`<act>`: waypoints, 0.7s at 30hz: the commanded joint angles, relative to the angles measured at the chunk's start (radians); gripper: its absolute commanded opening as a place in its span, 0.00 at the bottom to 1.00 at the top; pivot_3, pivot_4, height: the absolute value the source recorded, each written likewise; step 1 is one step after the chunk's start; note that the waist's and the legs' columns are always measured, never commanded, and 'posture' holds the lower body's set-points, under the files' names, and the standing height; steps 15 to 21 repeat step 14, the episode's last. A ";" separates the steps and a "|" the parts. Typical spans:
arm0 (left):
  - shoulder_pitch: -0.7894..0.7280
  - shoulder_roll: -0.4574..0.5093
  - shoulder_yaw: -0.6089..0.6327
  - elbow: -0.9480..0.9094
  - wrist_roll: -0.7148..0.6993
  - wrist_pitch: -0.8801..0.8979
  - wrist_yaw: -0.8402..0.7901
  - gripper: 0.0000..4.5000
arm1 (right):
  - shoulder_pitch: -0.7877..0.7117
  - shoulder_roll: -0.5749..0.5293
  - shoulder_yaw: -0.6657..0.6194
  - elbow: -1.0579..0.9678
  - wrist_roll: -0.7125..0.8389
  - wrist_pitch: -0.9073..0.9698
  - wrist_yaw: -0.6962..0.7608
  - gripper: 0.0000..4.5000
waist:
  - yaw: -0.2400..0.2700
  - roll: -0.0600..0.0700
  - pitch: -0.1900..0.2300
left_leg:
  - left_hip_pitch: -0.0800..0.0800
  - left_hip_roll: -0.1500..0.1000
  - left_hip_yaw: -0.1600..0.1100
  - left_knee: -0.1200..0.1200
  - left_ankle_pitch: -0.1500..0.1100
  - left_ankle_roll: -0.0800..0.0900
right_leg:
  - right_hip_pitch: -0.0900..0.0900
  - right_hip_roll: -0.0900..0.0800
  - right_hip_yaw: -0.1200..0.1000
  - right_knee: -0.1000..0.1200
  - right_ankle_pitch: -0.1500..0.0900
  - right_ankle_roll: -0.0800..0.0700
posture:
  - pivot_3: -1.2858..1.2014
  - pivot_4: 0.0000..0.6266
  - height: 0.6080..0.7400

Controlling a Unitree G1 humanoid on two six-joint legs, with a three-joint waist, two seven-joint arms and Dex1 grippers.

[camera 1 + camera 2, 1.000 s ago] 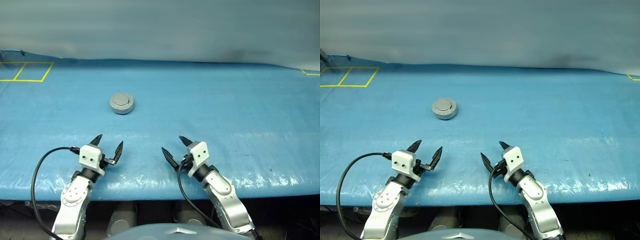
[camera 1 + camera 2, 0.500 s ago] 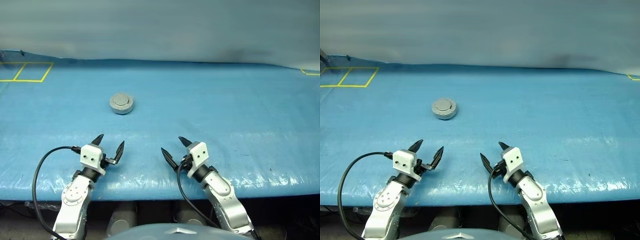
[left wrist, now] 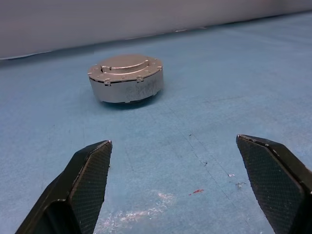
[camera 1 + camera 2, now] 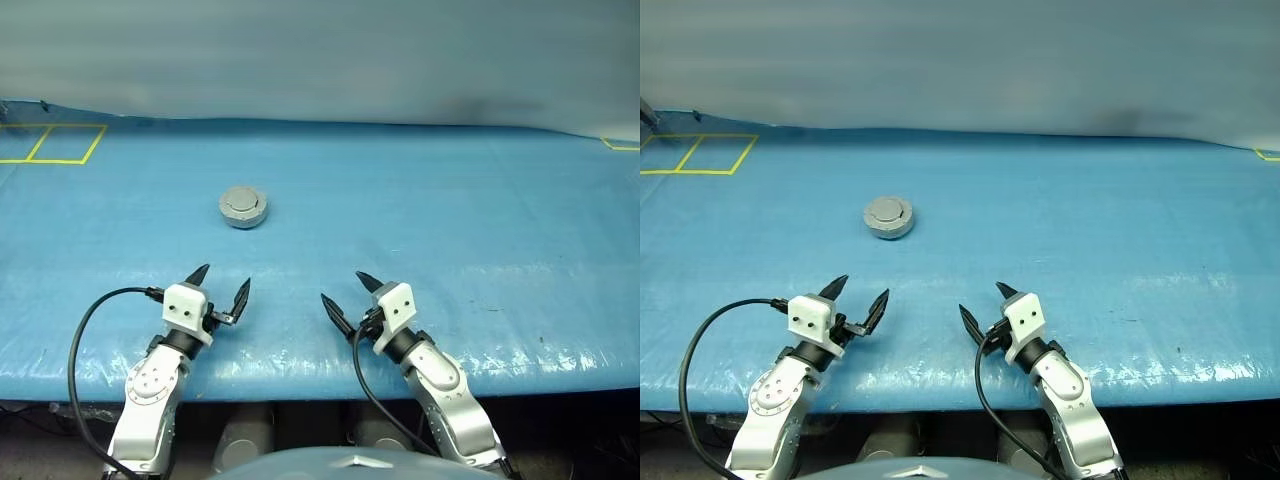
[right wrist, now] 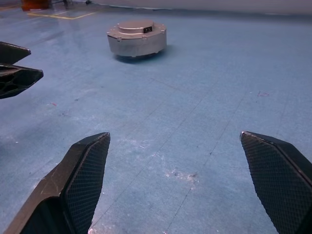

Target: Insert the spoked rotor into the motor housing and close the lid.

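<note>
While both arms rest at the near edge of the blue table cover [image 4: 420, 200], the motor housing [image 4: 243, 207] sits well beyond them with the lid [image 3: 126, 66] closed flat on top — a low grey puck with small notches round its rim. Nearest to the housing is the left gripper [image 4: 221, 290], set on its near side and a little toward the left, jaws spread wide and holding nothing. Farther from the housing, off to its right and nearer the table edge, the right gripper [image 4: 341, 297] also stands wide apart and empty. Bare blue cover lies between the housing and both grippers — nothing stands in the way. Beyond the housing, toward the far left corner, yellow tape squares [image 4: 52, 143] mark the cover.
</note>
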 commanded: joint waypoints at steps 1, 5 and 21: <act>-0.001 0.001 -0.002 0.000 0.005 -0.001 -0.005 0.99 | -0.003 -0.002 0.002 -0.021 -0.008 -0.022 -0.002 1.00 | 0.000 0.000 0.000 | 0.000 0.000 0.000 0.000 0.000 0.000 | 0.000 0.000 0.000 0.000 0.000 0.000 | 0.52 0.24 1.00; -0.006 0.000 -0.005 0.003 0.006 0.003 -0.006 0.99 | -0.005 0.001 0.003 -0.017 -0.019 -0.024 -0.010 1.00 | 0.000 0.000 0.000 | 0.000 0.000 0.000 0.000 0.000 0.000 | 0.000 0.000 0.000 0.000 0.000 0.000 | 0.52 0.24 1.00; -0.009 0.004 -0.009 0.005 0.007 0.002 -0.006 0.99 | -0.006 0.009 0.011 -0.011 -0.024 -0.022 -0.006 1.00 | 0.000 0.000 0.000 | 0.000 0.000 0.000 0.000 0.000 0.000 | 0.000 0.000 0.000 0.000 0.000 0.000 | 0.52 0.24 1.00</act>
